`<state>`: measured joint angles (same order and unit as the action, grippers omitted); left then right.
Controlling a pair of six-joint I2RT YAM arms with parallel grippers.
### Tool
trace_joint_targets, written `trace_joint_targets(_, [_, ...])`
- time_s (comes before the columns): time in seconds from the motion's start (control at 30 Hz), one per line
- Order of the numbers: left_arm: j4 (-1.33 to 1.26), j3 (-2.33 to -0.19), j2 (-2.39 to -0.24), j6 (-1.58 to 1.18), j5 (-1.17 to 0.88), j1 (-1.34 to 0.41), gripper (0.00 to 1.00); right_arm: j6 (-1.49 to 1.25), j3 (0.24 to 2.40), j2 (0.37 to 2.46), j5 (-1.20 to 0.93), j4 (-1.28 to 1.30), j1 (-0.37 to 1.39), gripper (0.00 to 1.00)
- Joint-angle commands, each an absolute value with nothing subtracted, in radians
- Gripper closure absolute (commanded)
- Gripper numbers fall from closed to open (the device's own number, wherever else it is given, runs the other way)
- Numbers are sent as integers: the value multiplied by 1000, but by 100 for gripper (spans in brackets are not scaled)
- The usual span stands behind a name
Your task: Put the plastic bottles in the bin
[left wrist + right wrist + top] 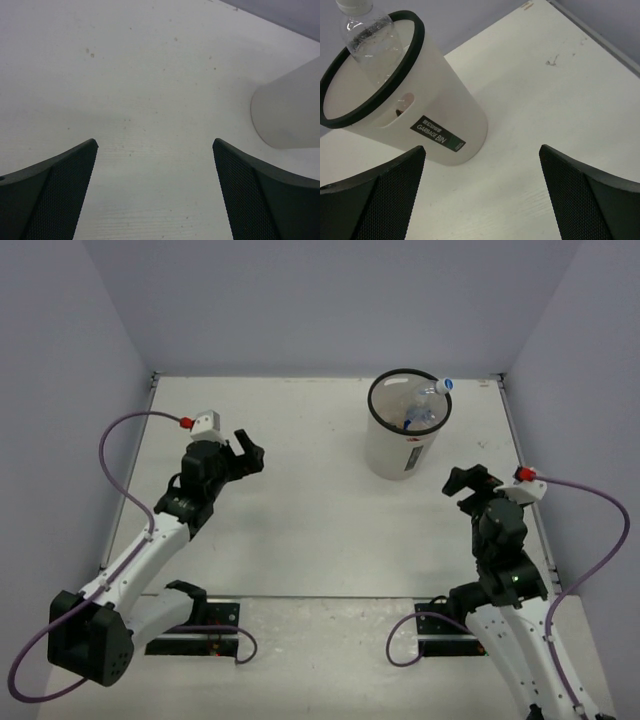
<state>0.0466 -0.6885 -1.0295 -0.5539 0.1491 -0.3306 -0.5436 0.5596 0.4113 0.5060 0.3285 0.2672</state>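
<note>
The white bin [400,445] with a black rim stands at the back right of the table. A clear plastic bottle [432,400] with a white cap leans inside it, its neck sticking over the rim. Other bottles lie inside, partly hidden. In the right wrist view the bin [440,125] shows its dark label, with the clear bottle [372,45] poking out. My left gripper [248,455] is open and empty, left of the bin. My right gripper [468,482] is open and empty, just right of the bin's base. The bin's side [290,112] shows in the left wrist view.
The white table [300,510] has raised edges at the sides. Grey walls close it in. Purple cables loop from both arms. Black base plates [200,630] sit at the near edge.
</note>
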Motion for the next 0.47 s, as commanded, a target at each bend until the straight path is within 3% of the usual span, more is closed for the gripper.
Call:
trace_joint_targets(0.0, [51, -657, -935, -587, 176, -292, 0, -706, 480, 307, 515, 335, 264, 1])
trace_joint_targets(0.43, [78, -630, -867, -560, 187, -284, 0, -750, 477, 207, 563, 449, 264, 1])
